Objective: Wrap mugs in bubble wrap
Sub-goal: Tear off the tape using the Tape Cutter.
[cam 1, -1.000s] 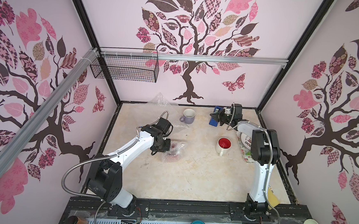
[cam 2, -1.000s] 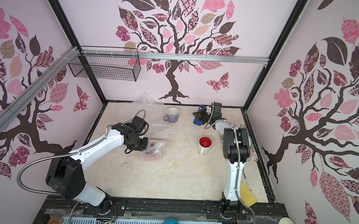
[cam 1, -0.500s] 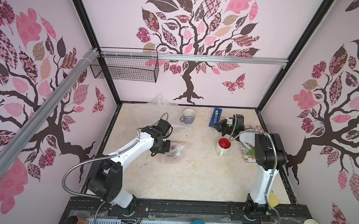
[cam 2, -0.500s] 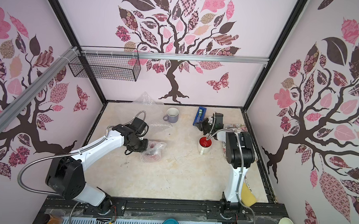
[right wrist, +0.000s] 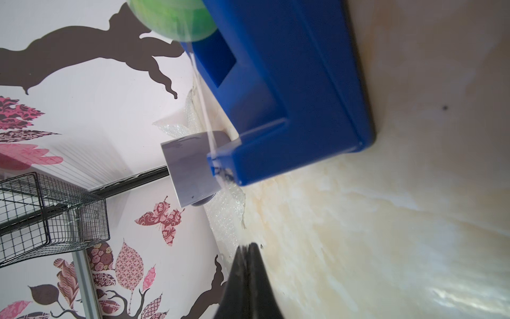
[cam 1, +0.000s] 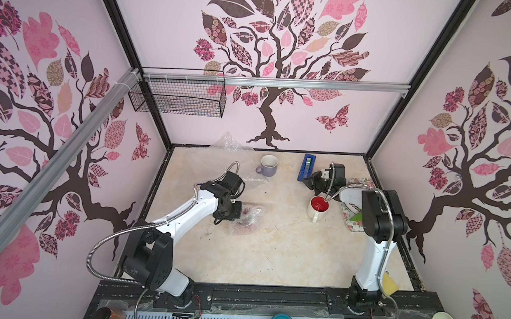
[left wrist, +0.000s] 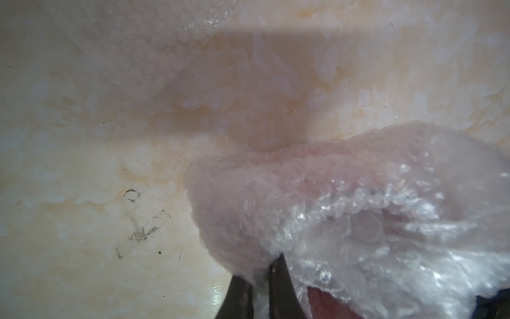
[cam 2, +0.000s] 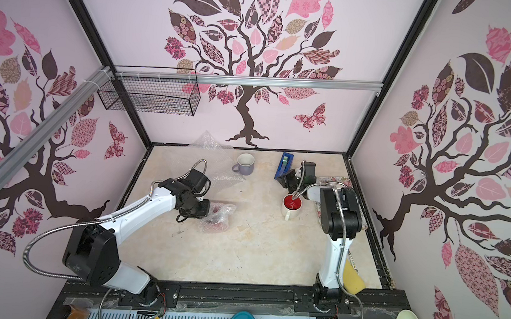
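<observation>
The right pincer (cam 1: pixel 311 184) has swung back from the blue tape dispenser (cam 1: pixel 307 166) and now hangs between it and the white mug (cam 1: pixel 319 208), which stands bare with its red inside showing. Its jaws are pressed together, and the wrist view shows nothing between them, so I cannot tell whether any tape came away.

Across the worktop (cam 1: pixel 273 252) little has shifted. The left pincer (left wrist: pixel 260 272) is still nipped tight on a fold of bubble wrap (cam 1: pixel 246 219) bundled round the red mug (cam 1: pixel 245 214), mid-worktop.

My read is that the bundle needs taping and the left arm is pinning it until then. The lavender mug (cam 1: pixel 268 165) waits unwrapped at the back, beside a spare sheet (cam 1: pixel 232 165).
</observation>
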Available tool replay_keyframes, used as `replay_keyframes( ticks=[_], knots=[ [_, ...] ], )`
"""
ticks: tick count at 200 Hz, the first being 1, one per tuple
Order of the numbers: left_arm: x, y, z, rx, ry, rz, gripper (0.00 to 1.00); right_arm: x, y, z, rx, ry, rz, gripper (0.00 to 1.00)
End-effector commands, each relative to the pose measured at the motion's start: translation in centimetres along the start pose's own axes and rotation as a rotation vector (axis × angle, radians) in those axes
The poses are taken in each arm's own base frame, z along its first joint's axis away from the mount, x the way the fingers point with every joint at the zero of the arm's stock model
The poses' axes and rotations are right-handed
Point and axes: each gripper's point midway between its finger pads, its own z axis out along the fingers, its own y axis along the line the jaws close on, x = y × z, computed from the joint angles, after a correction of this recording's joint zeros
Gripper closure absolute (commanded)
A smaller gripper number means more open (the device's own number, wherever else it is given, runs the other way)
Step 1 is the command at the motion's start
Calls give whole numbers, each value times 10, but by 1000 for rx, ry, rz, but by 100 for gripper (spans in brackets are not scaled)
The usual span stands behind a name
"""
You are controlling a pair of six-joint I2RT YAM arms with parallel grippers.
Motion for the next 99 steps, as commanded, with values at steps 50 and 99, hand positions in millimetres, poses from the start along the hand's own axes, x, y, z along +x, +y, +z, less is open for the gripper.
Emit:
replay_keyframes(
  ticks=[50,99],
  knots=[
    [-7,-4,-6,34,-51,5,100,5,-44,12,169,26,79,100],
    [-11,-6,-7,38,-55,6,100,-7,-71,24,308,-13,105,100]
  ],
)
